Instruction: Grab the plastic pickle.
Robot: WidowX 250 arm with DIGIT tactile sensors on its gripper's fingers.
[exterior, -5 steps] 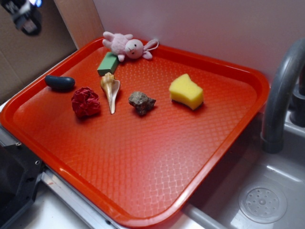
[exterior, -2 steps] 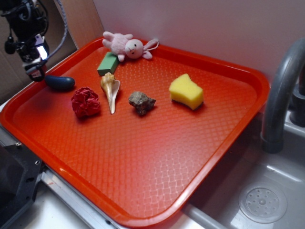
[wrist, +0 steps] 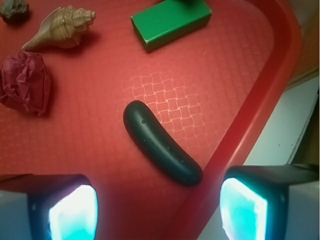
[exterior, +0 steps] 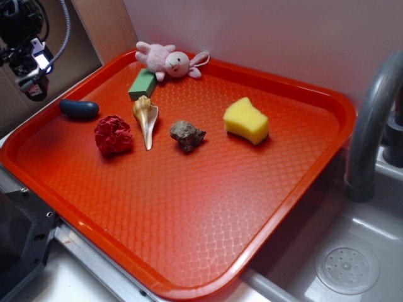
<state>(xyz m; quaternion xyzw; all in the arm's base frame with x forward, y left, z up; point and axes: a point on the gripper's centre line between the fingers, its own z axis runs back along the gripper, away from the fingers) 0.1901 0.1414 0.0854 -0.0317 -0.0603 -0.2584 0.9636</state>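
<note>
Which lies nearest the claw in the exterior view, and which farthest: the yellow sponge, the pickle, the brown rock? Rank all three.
1. The plastic pickle, by the tray's left rim, just below the claw.
2. The brown rock, mid-tray.
3. The yellow sponge, towards the right.

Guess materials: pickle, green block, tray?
Pickle: likely hard plastic, glossy, dark with tiny specks and soft highlights. Green block: matte, flat faces, crisp edges; painted wood or plastic, can't tell. Tray: moulded red plastic, basket-weave texture, smooth raised rim.
</note>
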